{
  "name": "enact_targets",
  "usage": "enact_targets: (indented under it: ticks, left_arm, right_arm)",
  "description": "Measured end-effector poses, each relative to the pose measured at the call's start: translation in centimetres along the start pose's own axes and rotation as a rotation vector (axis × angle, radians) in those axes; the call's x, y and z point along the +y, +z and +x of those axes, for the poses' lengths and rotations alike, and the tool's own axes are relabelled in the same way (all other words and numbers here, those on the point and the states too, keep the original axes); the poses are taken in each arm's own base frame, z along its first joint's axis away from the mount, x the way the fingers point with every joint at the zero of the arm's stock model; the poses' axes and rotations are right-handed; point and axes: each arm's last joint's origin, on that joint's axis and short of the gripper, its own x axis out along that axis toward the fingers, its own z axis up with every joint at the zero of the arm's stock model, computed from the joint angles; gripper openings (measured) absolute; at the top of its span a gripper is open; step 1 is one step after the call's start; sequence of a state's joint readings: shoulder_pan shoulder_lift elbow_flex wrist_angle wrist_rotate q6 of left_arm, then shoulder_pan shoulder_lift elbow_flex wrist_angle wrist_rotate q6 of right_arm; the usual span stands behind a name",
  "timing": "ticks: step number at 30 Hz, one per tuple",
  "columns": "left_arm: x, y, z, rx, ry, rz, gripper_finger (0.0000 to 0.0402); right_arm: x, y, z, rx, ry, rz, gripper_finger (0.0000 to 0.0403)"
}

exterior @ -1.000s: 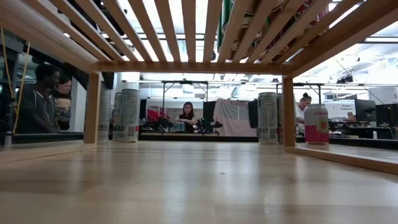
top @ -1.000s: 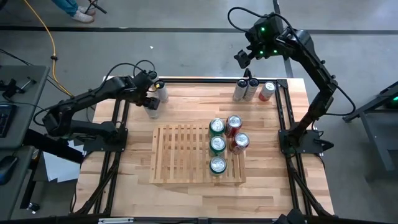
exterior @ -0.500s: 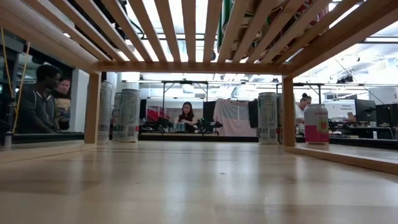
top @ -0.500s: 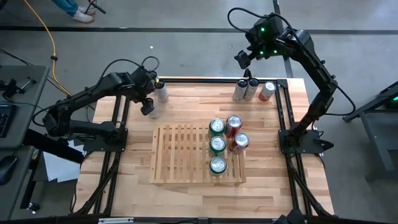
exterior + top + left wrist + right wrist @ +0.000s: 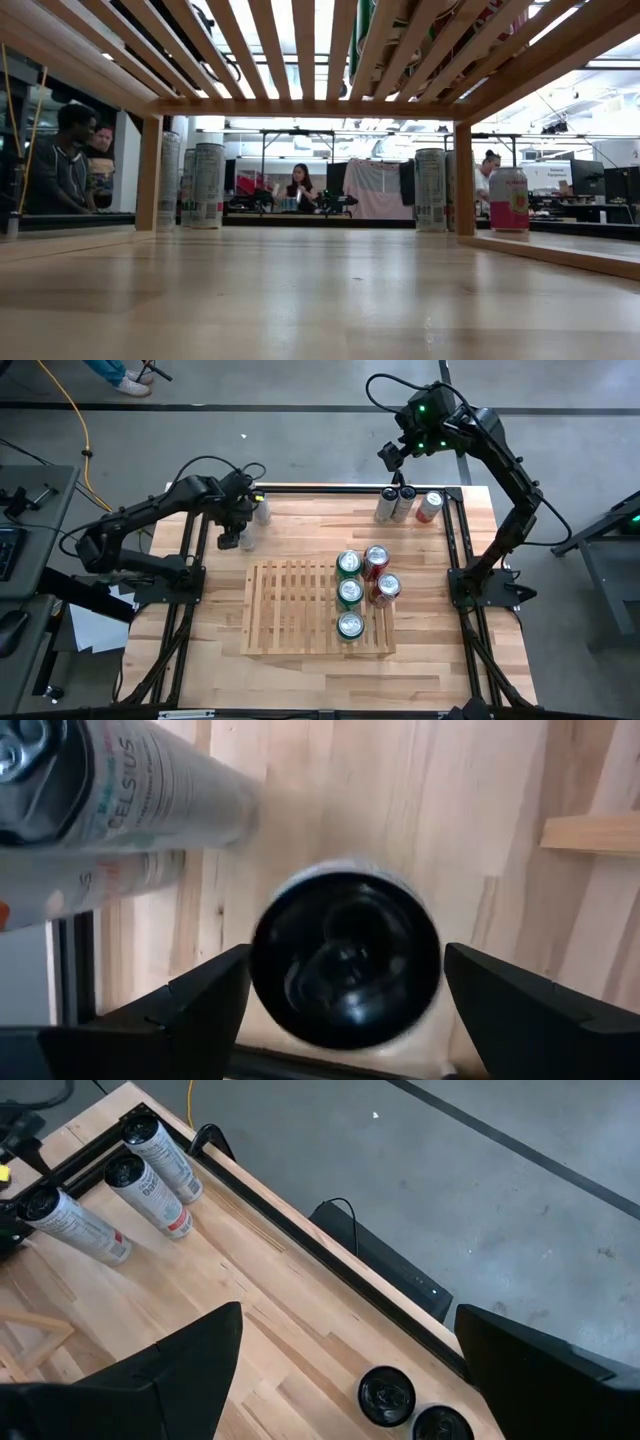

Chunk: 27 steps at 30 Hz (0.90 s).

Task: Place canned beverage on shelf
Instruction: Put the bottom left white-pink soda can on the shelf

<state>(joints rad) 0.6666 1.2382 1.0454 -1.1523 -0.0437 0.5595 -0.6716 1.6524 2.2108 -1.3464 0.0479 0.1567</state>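
The shelf [image 5: 300, 608] is a light-wood slatted rack in the middle of the table, with several green and red cans [image 5: 349, 592] standing on its right part. My left gripper [image 5: 235, 535] is open at the far left. It points down over a slim upright can with a black top [image 5: 345, 960], and its fingers stand on either side without touching it. Two more slim cans [image 5: 120, 800] stand just beyond. My right gripper [image 5: 392, 455] is open and empty, high above the far right corner.
Three cans [image 5: 403, 505] stand at the table's far right edge; two of their tops show in the right wrist view [image 5: 385, 1392]. In the low view, cans [image 5: 208, 185] and a pink can [image 5: 508, 200] stand beyond the shelf's legs, and people sit in the room behind.
My left gripper has turned in place over the slim cans. The cans and the right arm have kept still.
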Motion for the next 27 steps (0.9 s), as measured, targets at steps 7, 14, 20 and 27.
enact_targets:
  ticks: [7, 14, 20, 27]
  left_arm:
    - [0.5, 0.5, 1.3, 0.090, 0.027, 0.045, 0.0299]
    - [0.5, 0.6, 1.3, 0.075, 0.035, 0.024, 0.0231]
    - [0.4, 0.5, 0.8, 0.046, 0.053, -0.011, 0.0231]
    - [-0.2, -0.4, -0.4, 0.026, 0.016, -0.097, 0.0231]
  right_arm:
    - [0.0, 0.0, 0.0, 0.003, 0.000, 0.000, 0.0351]
    - [0.0, 0.0, 0.0, 0.003, 0.000, 0.000, 0.0351]
    - [0.0, 0.0, 0.0, 0.003, 0.000, 0.000, 0.0351]
    - [0.2, -0.1, 0.0, 0.014, 0.076, -0.009, 0.0351]
